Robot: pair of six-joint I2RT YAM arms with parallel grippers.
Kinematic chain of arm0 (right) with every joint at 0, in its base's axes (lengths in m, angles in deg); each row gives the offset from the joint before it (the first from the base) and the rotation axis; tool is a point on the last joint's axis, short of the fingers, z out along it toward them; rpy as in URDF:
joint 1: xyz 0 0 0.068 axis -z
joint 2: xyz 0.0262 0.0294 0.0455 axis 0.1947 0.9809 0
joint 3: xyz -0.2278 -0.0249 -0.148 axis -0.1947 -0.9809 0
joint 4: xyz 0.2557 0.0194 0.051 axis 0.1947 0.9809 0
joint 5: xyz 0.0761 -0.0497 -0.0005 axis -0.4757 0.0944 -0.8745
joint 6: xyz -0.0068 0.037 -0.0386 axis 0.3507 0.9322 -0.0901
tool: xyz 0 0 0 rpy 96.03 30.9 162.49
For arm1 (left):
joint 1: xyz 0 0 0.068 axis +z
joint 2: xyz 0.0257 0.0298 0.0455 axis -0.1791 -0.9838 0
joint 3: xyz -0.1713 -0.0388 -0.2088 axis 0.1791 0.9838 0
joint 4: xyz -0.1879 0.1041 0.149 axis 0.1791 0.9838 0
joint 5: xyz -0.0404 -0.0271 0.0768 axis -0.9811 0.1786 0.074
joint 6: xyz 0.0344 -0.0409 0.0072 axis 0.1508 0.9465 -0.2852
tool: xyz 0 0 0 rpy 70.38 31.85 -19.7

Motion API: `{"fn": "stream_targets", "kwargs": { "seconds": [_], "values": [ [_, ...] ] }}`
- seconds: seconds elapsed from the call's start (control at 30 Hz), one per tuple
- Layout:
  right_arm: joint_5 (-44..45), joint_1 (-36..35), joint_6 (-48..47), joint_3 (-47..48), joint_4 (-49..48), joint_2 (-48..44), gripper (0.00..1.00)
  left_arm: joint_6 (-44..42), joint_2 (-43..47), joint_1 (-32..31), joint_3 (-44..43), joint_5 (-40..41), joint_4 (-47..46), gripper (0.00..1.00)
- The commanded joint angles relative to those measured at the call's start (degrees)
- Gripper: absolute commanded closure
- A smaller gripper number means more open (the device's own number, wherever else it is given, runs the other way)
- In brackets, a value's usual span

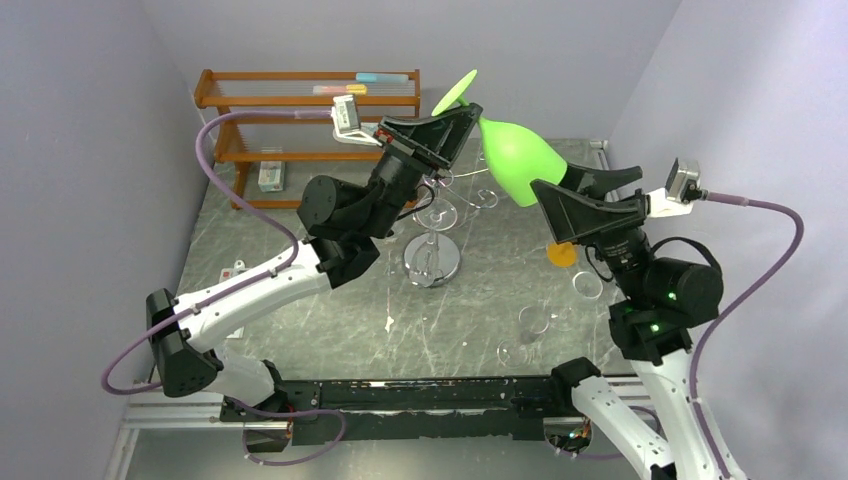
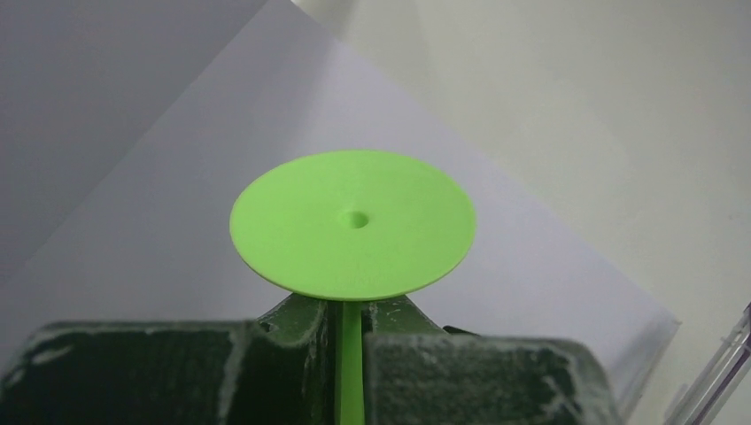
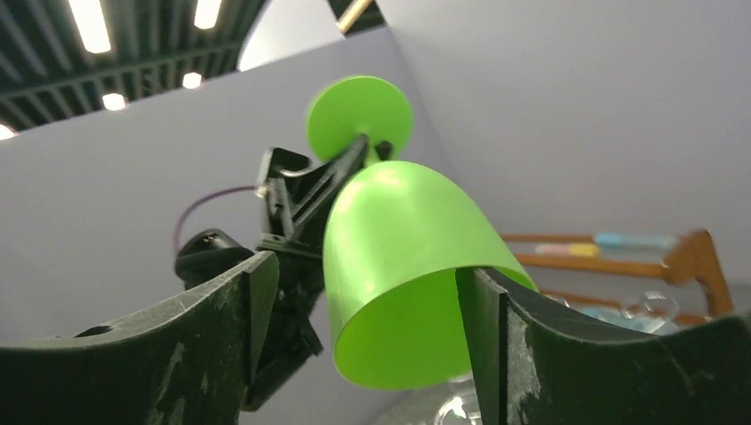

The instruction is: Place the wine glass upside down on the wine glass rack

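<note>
A bright green wine glass (image 1: 515,155) hangs in the air, tilted, with its foot toward the back left and its open bowl toward the right. My left gripper (image 1: 452,128) is shut on its thin stem just below the round foot (image 2: 352,221). My right gripper (image 1: 562,192) is open at the bowl's mouth. In the right wrist view the bowl (image 3: 398,248) sits between my fingers; the right finger overlaps the rim and the left finger (image 3: 252,292) stands apart. The chrome wine glass rack (image 1: 432,258) stands on the table below the glass.
An orange-brown wooden shelf (image 1: 300,100) stands against the back wall with small items on it. An orange disc (image 1: 561,254) and several clear glass pieces (image 1: 587,283) lie on the table's right side. Walls close in on both sides.
</note>
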Motion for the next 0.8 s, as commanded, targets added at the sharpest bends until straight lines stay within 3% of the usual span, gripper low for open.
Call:
{"fn": "stream_targets", "kwargs": {
  "seconds": [0.0, 0.17, 0.37, 0.57, 0.77],
  "values": [
    [3.1, 0.2, -5.6, 8.1, 26.5, -2.6, 0.21, -9.1, 3.8, -0.1, 2.1, -6.2, -3.2, 0.95],
    [7.3, 0.2, -8.2, 19.7, 52.3, -0.7, 0.18, -16.8, 3.5, -0.1, -1.2, -14.2, 3.0, 0.95],
    [1.0, 0.2, -7.2, 34.6, 63.4, 8.4, 0.18, -28.0, 1.9, -0.1, -6.4, -22.3, 11.0, 0.95],
    [-5.5, 0.2, 1.8, 39.0, 57.6, 11.1, 0.20, -34.5, 2.2, -0.1, -5.4, -25.3, 12.3, 0.95],
    [-8.0, 0.2, 11.9, 35.2, 43.9, 10.3, 0.24, -41.0, 2.4, -0.1, -4.1, -27.4, 12.9, 0.95]
  ]
}}
